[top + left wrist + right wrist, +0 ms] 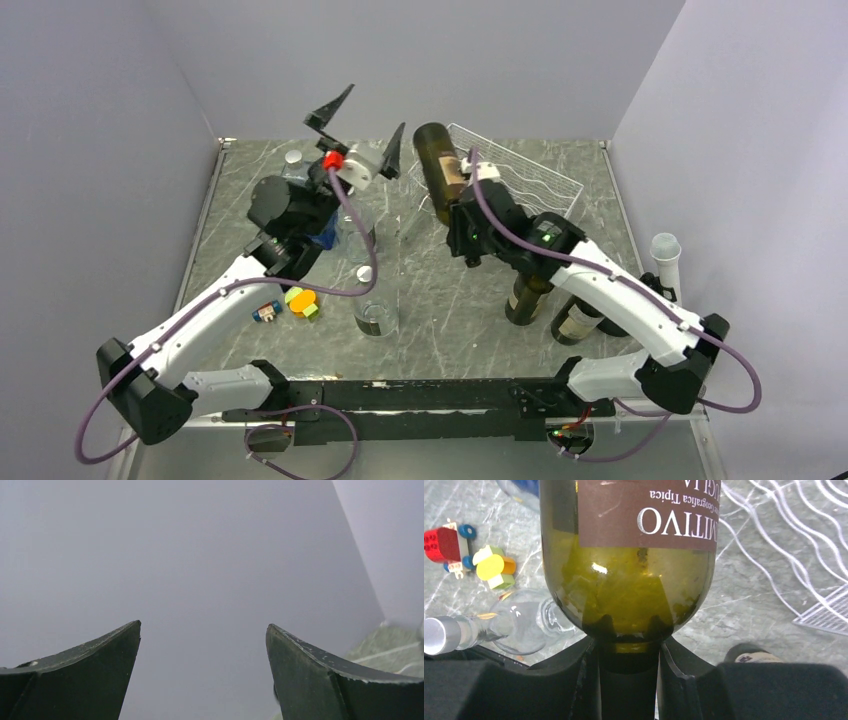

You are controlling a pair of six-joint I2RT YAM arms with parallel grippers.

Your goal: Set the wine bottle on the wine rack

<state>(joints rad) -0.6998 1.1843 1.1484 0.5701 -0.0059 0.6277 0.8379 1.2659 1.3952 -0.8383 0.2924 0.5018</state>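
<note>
Top external: wine bottle (440, 165) upper centre, tilted, touching or just left of wine rack (540, 180), hard to tell. Right gripper (629, 647) clamped on its neck. Left gripper (372, 115) spread wide, empty. Best to align body with a groove, lower slowly.

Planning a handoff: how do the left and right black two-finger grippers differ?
The left gripper is open and empty; the right gripper is shut on the neck of the green glass wine bottle. The left gripper points at the grey wall; the right gripper faces the marble table. Both are raised.
</note>
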